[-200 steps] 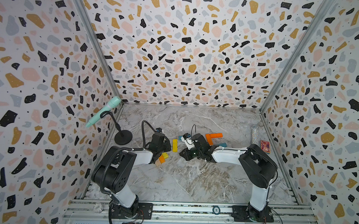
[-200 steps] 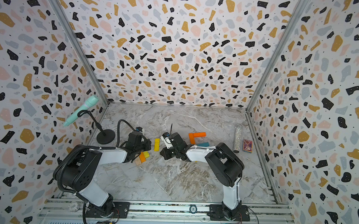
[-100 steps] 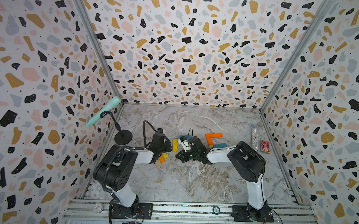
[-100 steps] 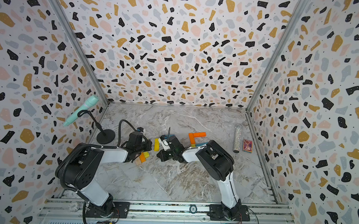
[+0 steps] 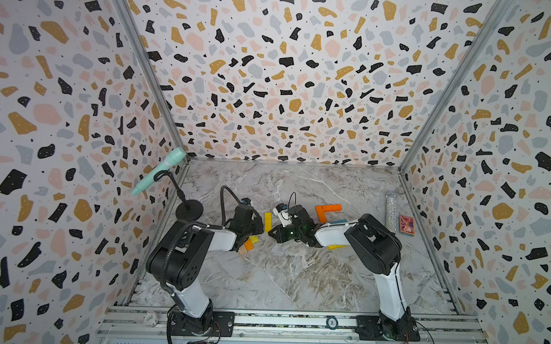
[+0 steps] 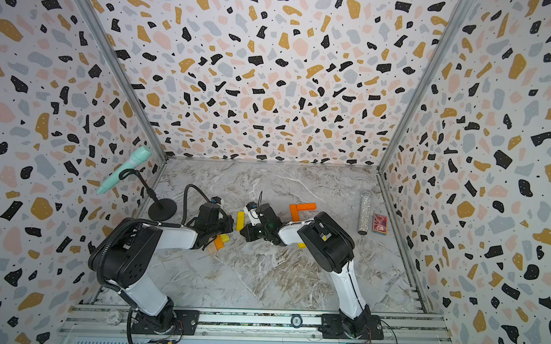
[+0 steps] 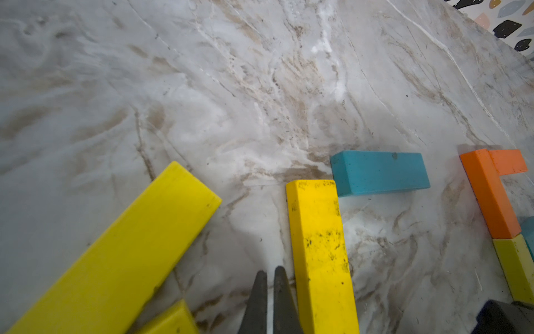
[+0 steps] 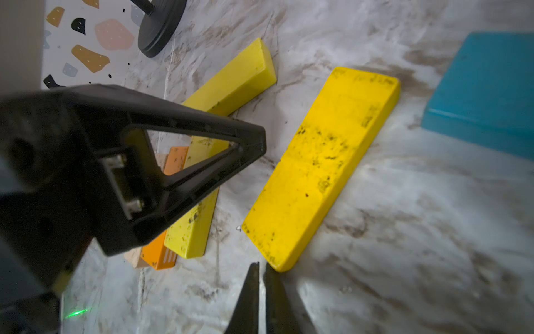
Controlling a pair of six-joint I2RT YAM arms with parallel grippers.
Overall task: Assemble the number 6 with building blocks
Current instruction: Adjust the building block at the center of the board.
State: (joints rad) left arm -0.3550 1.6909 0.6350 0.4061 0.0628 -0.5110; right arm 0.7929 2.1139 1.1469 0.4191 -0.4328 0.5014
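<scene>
In a top view, both arms reach to the middle of the tabletop [image 5: 295, 276], with the left hand [image 5: 261, 230] and right hand [image 5: 270, 235] close by a yellow plank [image 5: 268, 221].

Left wrist: the left hand's tips are together and empty, just beside that plank. A blue plank [image 7: 378, 172] lies at its far end.

Right wrist: the right hand's tips are together and empty, at the plank's near end.

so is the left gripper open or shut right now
Shut. In the left wrist view the left gripper has its two fingertips almost touching with nothing between them, just beside the scuffed yellow block lying flat on the table.
</scene>
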